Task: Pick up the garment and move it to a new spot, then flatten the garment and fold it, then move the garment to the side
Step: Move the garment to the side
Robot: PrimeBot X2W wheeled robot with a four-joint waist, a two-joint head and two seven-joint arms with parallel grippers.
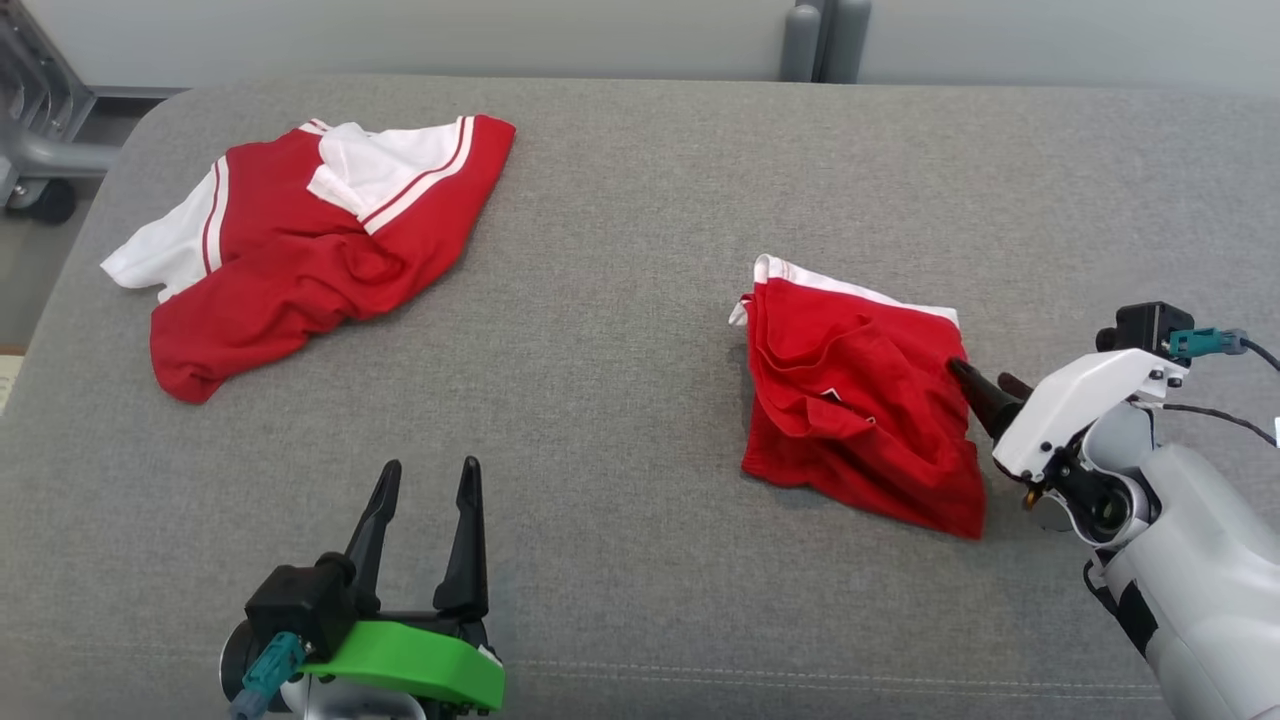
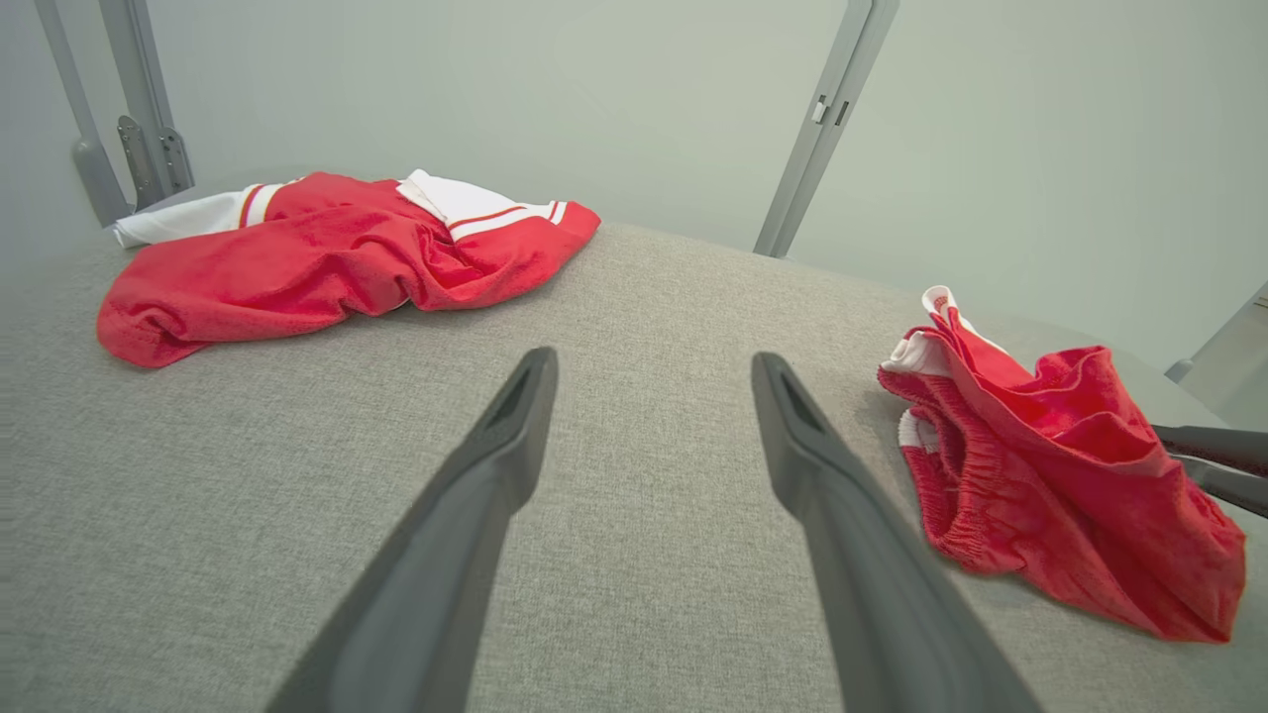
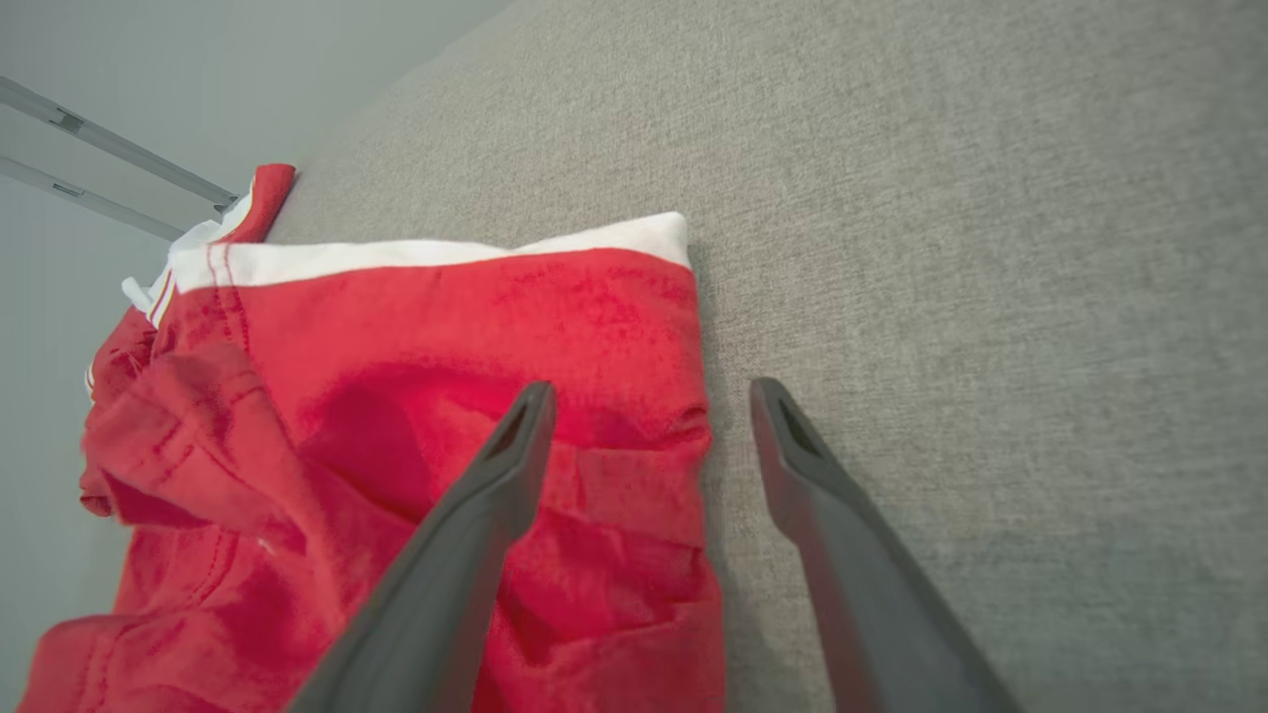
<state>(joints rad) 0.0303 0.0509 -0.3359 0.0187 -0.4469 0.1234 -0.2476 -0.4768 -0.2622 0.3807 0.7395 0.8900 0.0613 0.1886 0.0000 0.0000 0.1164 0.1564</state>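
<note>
A crumpled red garment [image 1: 860, 400] with a white waistband lies at the right of the grey padded table [image 1: 640, 180]. My right gripper [image 1: 985, 378] is open at the garment's right edge. In the right wrist view one finger lies over the red cloth [image 3: 446, 327] and the other over bare table, with the gripper [image 3: 654, 391] straddling the hem and nothing pinched. My left gripper [image 1: 431, 465] stands open near the front edge, apart from any cloth. The left wrist view shows this gripper [image 2: 654, 358] over bare fabric, with the garment [image 2: 1040, 465] to its right.
A second red and white garment [image 1: 300, 250] lies bunched at the far left of the table, also seen from the left wrist [image 2: 297, 257]. Grey metal posts [image 1: 825, 40] stand behind the table's far edge. A frame with a castor [image 1: 40, 150] stands off the left end.
</note>
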